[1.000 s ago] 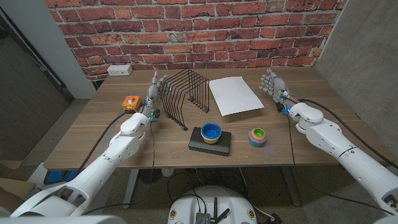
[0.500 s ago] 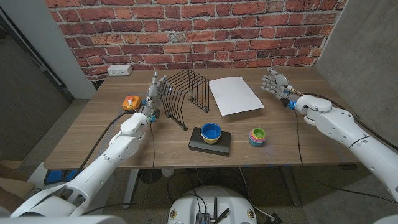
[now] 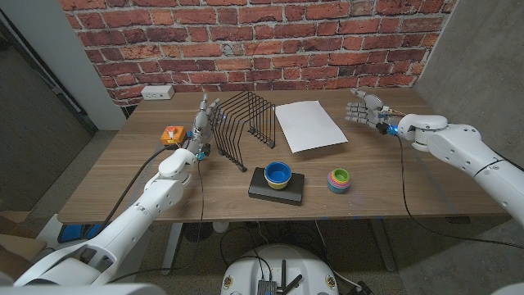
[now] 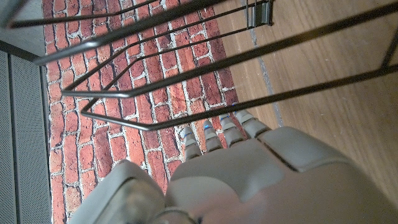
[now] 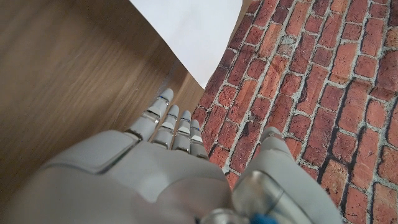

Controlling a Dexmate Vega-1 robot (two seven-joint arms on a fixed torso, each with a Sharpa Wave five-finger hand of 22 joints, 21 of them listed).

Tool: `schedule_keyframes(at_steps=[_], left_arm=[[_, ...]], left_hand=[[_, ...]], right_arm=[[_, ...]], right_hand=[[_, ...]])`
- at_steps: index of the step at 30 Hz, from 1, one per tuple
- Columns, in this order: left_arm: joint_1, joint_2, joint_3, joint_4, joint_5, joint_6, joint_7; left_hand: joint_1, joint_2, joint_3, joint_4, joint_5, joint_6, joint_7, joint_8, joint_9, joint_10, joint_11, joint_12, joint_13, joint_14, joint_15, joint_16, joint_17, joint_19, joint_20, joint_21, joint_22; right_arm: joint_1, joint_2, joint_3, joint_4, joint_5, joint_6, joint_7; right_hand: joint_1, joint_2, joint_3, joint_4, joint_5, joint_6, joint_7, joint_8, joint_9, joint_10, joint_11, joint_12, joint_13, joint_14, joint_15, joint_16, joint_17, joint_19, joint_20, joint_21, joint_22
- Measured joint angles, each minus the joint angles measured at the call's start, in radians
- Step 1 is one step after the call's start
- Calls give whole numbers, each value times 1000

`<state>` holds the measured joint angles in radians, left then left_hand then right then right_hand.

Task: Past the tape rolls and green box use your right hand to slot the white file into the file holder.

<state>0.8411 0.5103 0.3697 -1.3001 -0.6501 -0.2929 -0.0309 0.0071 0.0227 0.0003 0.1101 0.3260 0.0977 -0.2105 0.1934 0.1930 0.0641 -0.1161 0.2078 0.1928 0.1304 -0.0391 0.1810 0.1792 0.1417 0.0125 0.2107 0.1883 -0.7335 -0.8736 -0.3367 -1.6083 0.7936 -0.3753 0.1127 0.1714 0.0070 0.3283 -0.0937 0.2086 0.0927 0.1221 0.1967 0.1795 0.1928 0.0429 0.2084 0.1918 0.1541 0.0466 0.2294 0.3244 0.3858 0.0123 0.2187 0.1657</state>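
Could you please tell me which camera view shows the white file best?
The head view: the whole white file lies flat on the table between the file holder and the right hand. The right wrist view catches only one corner; the left wrist view shows holder wires instead.

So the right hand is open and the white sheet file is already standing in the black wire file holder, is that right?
Not quite. The right hand is open, but the white sheet file still lies flat on the wooden table, beside the black wire file holder, not in it. The head view shows this.
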Motion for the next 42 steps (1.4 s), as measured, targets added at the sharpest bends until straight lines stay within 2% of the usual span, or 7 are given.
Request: schedule_keyframes(at_steps=[11,16,21,32,36,37,42], left_arm=[[0,0,0,0,0,0,0],[0,0,0,0,0,0,0],[0,0,0,0,0,0,0],[0,0,0,1,0,0,0],[0,0,0,1,0,0,0],[0,0,0,1,0,0,0],[0,0,0,1,0,0,0]], left_hand=[[0,0,0,0,0,0,0,0,0,0,0,0,0,0,0,0,0,0,0,0,0],[0,0,0,0,0,0,0,0,0,0,0,0,0,0,0,0,0,0,0,0,0],[0,0,0,0,0,0,0,0,0,0,0,0,0,0,0,0,0,0,0,0,0],[0,0,0,0,0,0,0,0,0,0,0,0,0,0,0,0,0,0,0,0,0],[0,0,0,0,0,0,0,0,0,0,0,0,0,0,0,0,0,0,0,0,0],[0,0,0,0,0,0,0,0,0,0,0,0,0,0,0,0,0,0,0,0,0],[0,0,0,0,0,0,0,0,0,0,0,0,0,0,0,0,0,0,0,0,0]], right_arm=[[105,-29,-51,51,-5,-115,83],[148,-33,-76,80,-22,-153,139],[195,-32,-106,118,-45,-183,194],[348,6,-210,259,-131,-229,337],[387,23,-236,302,-165,-233,386],[423,40,-259,345,-178,-233,405],[487,75,-300,432,-228,-232,471]], right_hand=[[61,-24,19,-52,0,0,0,0,0,9,28,0,2,56,25,11,-22,61,26,0,0],[107,-28,31,-73,-1,2,2,0,0,21,51,0,2,80,37,11,-35,101,65,0,0],[141,-32,37,-78,-8,0,3,0,2,34,63,0,2,113,40,15,-48,134,110,8,0],[204,-52,45,-86,-16,-8,3,0,5,68,122,0,6,167,78,30,-60,163,105,0,0],[219,-54,47,-84,-18,1,2,7,9,78,133,6,6,184,82,35,-60,179,100,0,0],[222,-52,49,-82,-20,3,3,8,9,78,133,6,6,191,81,38,-60,183,96,0,0],[237,-62,49,-82,-20,17,4,8,9,107,124,10,11,222,65,48,-65,211,75,0,0]])
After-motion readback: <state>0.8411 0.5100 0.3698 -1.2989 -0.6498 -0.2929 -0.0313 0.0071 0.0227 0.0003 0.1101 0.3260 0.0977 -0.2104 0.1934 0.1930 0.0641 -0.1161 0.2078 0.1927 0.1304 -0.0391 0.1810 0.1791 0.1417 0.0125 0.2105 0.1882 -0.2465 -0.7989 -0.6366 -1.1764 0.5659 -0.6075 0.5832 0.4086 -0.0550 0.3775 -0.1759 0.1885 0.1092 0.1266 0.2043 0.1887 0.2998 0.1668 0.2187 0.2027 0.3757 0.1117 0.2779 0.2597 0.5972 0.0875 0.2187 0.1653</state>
